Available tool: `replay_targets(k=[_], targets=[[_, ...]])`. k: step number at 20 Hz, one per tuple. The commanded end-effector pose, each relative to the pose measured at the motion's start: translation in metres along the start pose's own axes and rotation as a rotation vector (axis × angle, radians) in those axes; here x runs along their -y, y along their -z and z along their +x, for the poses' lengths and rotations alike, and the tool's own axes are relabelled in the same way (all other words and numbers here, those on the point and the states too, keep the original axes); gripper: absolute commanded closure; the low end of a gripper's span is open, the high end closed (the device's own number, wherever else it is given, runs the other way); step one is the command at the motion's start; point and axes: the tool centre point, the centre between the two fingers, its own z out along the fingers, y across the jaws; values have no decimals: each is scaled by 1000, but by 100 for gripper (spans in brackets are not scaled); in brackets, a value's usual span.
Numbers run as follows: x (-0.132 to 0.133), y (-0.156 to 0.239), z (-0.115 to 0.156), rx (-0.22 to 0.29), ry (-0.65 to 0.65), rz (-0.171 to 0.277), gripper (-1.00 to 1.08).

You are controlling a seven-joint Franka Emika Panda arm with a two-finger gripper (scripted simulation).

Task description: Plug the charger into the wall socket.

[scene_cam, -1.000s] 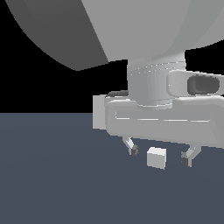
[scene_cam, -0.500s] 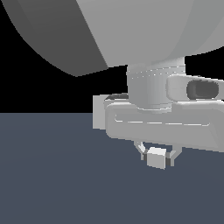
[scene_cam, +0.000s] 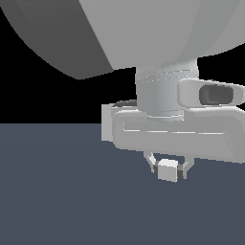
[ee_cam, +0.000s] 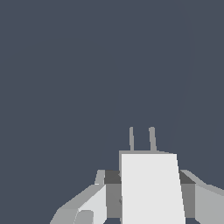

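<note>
The charger (scene_cam: 167,171) is a small off-white cube held between my fingers, just above the dark blue-grey floor (scene_cam: 57,191). My gripper (scene_cam: 168,168) is shut on it, under the large grey arm body. In the wrist view the charger (ee_cam: 151,188) is a white block with two thin prongs (ee_cam: 141,139) pointing away from the camera, and a finger (ee_cam: 87,203) presses its side. The wall socket is partly visible behind the gripper in the exterior view, but out of view in the wrist view.
The arm's big grey link (scene_cam: 143,33) fills the upper part of the exterior view. A black background lies above the floor line.
The fingers have closed from wide apart onto the charger. The charger has risen slightly with the gripper.
</note>
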Motion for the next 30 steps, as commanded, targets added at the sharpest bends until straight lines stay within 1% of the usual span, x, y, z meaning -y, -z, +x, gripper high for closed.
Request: replay_targets(k=[1,6,13,18,23,30], targets=[[7,5,0,-1,7,3,108],[32,23,-1,0,30,9,108],[81,59,-4,-1,77,22,108],[107,78,-6,-1,103,27,108],[121,88,-6,-1,116,30,108],[122,89,-6,-1,118,31,108]])
